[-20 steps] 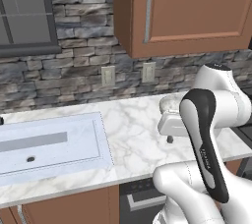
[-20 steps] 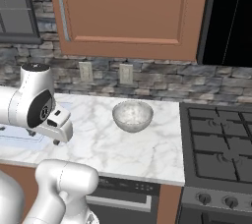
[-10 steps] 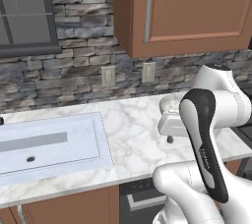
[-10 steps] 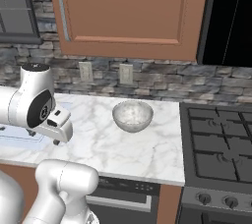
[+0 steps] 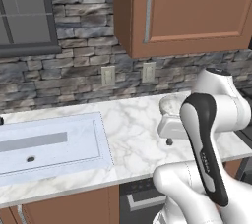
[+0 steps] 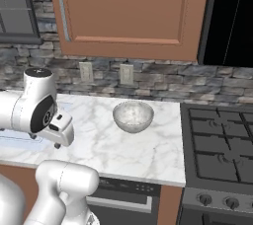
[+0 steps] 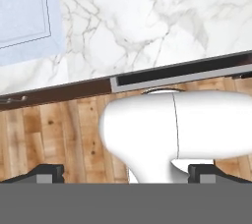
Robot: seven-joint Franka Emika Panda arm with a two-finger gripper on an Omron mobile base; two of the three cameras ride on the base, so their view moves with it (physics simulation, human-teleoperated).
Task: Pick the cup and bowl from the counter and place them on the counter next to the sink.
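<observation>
Looking over the arm from the left base view, the sink [image 5: 49,142] lies sunk in the marble desk [image 5: 133,134], with the bowl [image 5: 172,103] well off to its right, half hidden behind the white arm. From the right base view the bowl [image 6: 132,116] stands alone on the desk between the end effector [image 6: 58,142] and the black stovetop [image 6: 220,150]. Through the hand view the end effector [image 7: 126,173] has its fingers [image 7: 47,172] spread wide, gripping nothing, beside the sink's corner [image 7: 24,12].

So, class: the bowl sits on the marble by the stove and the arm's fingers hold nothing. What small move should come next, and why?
Probably swing the hand toward the bowl. The fingers stand wide apart and empty, pointing down past the counter edge at the floor, well short of the bowl. It rests upright beside the stovetop, far from the sink, so reaching it looks like the first step.
</observation>
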